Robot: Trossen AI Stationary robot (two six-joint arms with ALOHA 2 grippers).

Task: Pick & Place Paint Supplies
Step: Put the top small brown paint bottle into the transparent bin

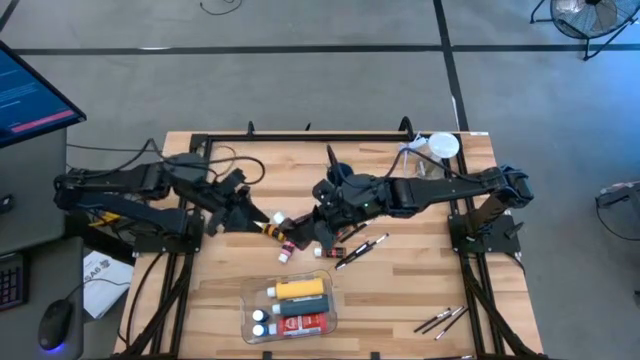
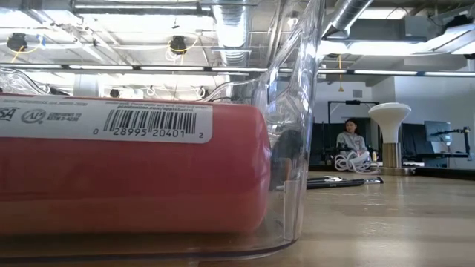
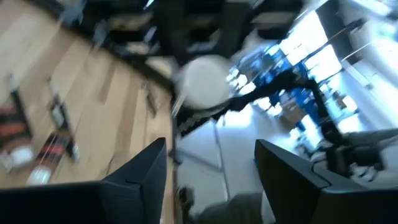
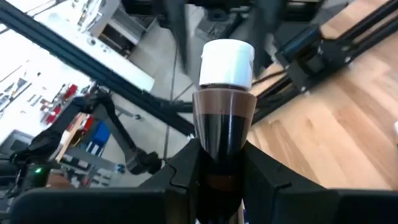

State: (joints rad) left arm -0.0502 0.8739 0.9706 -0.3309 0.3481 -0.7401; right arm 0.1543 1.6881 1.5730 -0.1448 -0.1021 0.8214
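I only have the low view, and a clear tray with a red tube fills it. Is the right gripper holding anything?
Observer: Yes. Its wrist view shows the right gripper shut on a brown tube with a white cap.
Operator: And the left one?
Observer: The left gripper is open, with nothing between its fingers.
Operator: What else is in the tray?
Observer: From above, the clear tray also holds a yellow bottle and a dark tube next to the red tube.
Operator: Any brushes lying out?
Observer: Yes, some brushes lie on the table near its front right corner.
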